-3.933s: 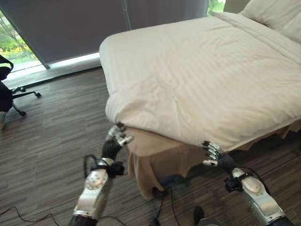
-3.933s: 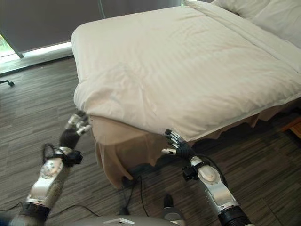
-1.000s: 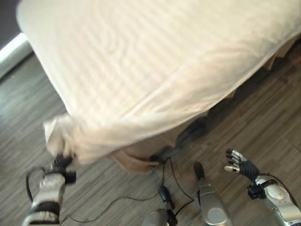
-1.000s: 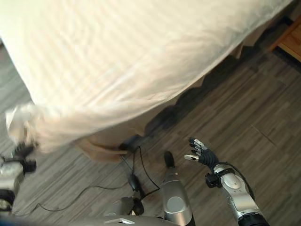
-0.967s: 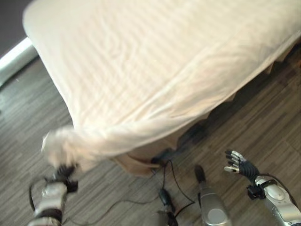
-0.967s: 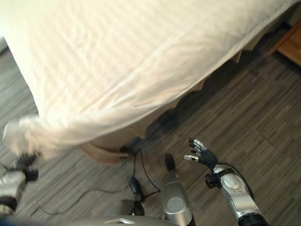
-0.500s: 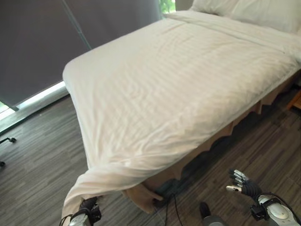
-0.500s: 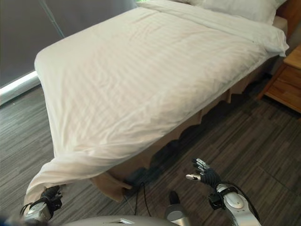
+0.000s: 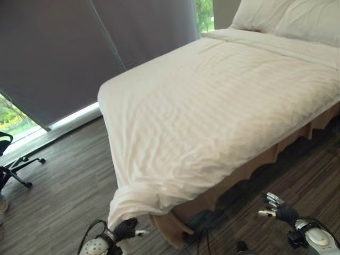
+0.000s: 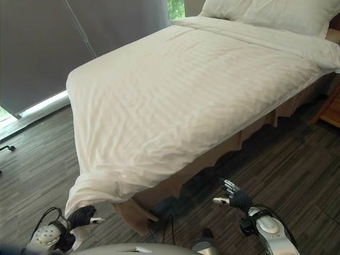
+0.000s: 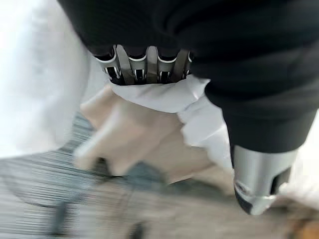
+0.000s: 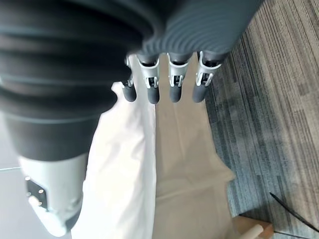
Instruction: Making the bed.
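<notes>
The white duvet [image 9: 212, 101] lies spread over the bed, and its near corner [image 9: 123, 204] hangs bunched off the foot end. My left hand [image 9: 126, 229] is low at that corner. In the left wrist view its fingers [image 11: 146, 63] curl over a fold of the white cloth [image 11: 158, 94], with the thumb [image 11: 255, 185] apart. My right hand [image 10: 236, 200] hovers open above the floor, away from the bed's side. Its straight fingers [image 12: 167, 82] point toward the duvet edge [image 12: 119, 179] and the tan bed skirt [image 12: 187, 164].
Two white pillows [image 9: 289, 18] lie at the head of the bed. A dark blind [image 9: 69, 48] covers the window behind. An office chair [image 9: 9, 164] stands at the far left, and a wooden nightstand [image 10: 332, 109] at the right edge. Wood floor surrounds the bed.
The camera has swung, so the whole scene has shifted. My left hand still has the duvet corner, now bunched closer to the bed. My right hand stays open, off the bed.
</notes>
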Available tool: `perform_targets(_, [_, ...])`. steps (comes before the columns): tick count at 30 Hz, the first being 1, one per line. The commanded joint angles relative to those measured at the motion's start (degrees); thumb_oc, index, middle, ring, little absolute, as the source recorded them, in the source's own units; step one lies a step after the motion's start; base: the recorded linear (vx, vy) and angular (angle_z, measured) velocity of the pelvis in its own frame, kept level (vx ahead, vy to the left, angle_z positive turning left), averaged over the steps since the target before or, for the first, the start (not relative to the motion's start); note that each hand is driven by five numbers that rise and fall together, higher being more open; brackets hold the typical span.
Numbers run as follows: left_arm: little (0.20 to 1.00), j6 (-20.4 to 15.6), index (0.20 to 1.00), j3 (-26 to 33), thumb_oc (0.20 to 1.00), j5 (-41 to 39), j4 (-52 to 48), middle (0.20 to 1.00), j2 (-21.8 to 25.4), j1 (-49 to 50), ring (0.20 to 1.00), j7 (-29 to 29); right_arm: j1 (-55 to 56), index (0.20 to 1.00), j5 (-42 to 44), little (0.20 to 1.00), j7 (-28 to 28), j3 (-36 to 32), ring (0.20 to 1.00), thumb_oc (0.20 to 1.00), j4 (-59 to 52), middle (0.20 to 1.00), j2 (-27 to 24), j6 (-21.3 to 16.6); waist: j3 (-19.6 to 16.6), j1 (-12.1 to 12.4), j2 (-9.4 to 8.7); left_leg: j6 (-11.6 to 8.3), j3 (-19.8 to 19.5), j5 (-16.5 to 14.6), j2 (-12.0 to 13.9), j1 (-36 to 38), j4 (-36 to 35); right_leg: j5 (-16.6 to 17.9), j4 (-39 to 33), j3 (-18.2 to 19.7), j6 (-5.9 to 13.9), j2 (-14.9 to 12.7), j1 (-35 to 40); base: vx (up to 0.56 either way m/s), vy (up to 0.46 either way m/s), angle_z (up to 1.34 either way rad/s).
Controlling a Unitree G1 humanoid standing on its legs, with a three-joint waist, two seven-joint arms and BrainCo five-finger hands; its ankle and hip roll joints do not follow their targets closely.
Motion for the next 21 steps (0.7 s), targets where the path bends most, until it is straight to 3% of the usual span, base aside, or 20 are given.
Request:
perform_targets(1, [1.0,0.46,1.0,-8.54,1.0,12.41,3.42,1.0,0.19,14.93,1.0,-13.93,-3.09,1.0,0.02,1.0,2.2,4.24,1.0,1.0,0.66,1.0,1.55,-0.96,-1.1,1.29,-5.75,-0.74,-1.68,3.16,-2.48,-0.06,0.72,-4.71,3.85,-0.72,-0.22,-0.07,1.55,0.03,-0.01,-0.03])
perform_targets(4, [1.0,-1.28,1.0,-12.78,1.0,19.78,10.09,1.0,-6.1,15.16,1.0,-12.62,-2.93,1.0,1.0,1.0,3.07,5.24,1.0,1.0,-0.65,1.0,1.72,-0.74,-1.18,1.0,-5.96,-0.63,-1.47,2.75,-2.45,0.26,0.72,-4.99,4.03,-0.13,-0.32,-0.07,1.5,0.01,0.004,-0.04])
perform_targets(8, [1.0,-1.98,1.0,-15.17,1.0,22.5,14.72,1.0,-11.21,14.92,1.0,-11.78,-2.7,1.0,0.91,1.0,3.42,5.64,1.0,1.0,-1.64,1.0,1.03,-0.47,-0.99,0.62,-5.84,-0.45,-1.21,2.47,-2.52,0.65,0.72,-5.28,4.42,0.35,-0.46,-0.03,1.52,0.01,0.011,-0.09])
perform_targets(15, [1.0,-1.62,1.0,-15.95,1.0,20.97,13.06,1.0,-11.86,15.27,1.0,-13.89,-3.17,1.0,1.04,1.0,3.41,5.96,1.0,1.0,-0.94,1.0,0.6,-0.18,-0.98,0.54,-5.9,-0.32,-1.13,2.14,-2.44,1.19,0.72,-5.45,4.42,0.46,-0.46,-0.04,2.04,0.01,0.001,-0.04])
perform_targets(21, [1.0,-1.59,1.0,-15.45,1.0,24.72,14.63,1.0,-11.73,14.35,1.0,-11.2,-3.03,1.0,1.26,1.0,3.5,6.15,1.0,1.0,-0.82,1.0,0.51,-0.29,-0.79,0.59,-6.31,-0.21,-1.19,1.85,-2.44,1.47,0.72,-5.53,4.34,0.64,-0.42,-0.04,2.25,0.0,0.002,-0.02])
